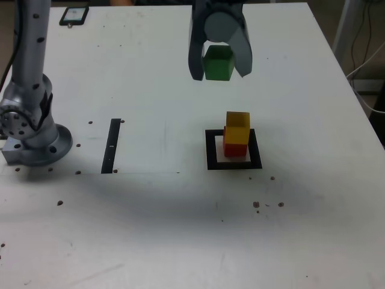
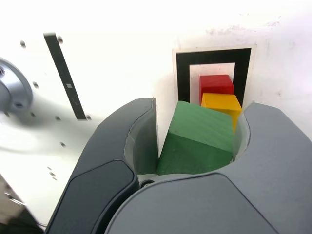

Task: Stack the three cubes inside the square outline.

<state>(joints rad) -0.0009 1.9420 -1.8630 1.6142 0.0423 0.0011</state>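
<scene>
White table (image 1: 180,241), surface speckled with small dark spots. Thin black strip (image 1: 112,146), flat on the table, well apart from the jaws. Dark phone-like item (image 1: 74,15) at the far table edge, well apart from the jaws.

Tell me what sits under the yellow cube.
The yellow cube rests on the red cube, which stands inside the square outline. The yellow cube covers most of the red cube's top. The green cube is held aloft in the jaws.
</scene>
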